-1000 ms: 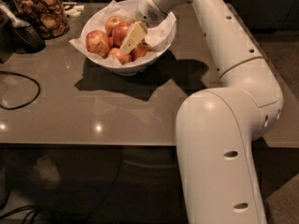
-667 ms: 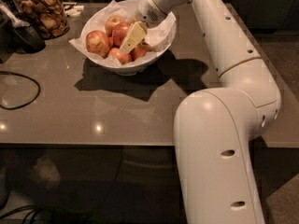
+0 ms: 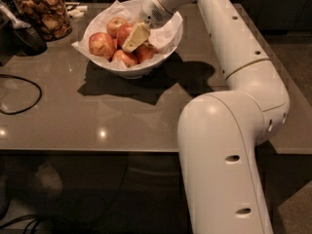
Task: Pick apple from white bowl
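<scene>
Leaning into the white bowl (image 3: 139,72), claw (image 3: 135,38) touching the apple (image 3: 125,32).

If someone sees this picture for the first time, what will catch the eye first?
The big white robot arm fills the right foreground and reaches over the grey table. Its gripper is down among the red apples in the paper-lined white bowl at the table's far side. A glass jar of brown snacks stands at the upper left.
</scene>
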`<state>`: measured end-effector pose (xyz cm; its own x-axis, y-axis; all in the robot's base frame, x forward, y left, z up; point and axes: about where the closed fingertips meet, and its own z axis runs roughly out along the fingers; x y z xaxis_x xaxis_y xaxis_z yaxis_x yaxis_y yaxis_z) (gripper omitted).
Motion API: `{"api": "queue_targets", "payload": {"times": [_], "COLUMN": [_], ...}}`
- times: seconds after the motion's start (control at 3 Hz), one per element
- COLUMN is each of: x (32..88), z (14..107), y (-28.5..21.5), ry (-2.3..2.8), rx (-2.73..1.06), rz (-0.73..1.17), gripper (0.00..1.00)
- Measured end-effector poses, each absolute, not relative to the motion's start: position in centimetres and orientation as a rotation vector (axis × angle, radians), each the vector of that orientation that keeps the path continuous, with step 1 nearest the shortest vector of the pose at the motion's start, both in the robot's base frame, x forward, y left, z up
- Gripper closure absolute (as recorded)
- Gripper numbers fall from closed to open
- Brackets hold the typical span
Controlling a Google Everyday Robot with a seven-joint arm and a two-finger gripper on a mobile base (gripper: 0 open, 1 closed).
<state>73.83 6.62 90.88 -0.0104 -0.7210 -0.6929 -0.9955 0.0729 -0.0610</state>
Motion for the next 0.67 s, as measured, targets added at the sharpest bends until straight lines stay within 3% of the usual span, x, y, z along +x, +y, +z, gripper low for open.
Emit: {"api": "queue_targets", "payload": {"times": [0.67], "x": [73.83], "z": [90.88], "y": [6.63], "ry": [1.788], "rx": [-1.703], "rz": [0.623], "gripper": [0.99]}}
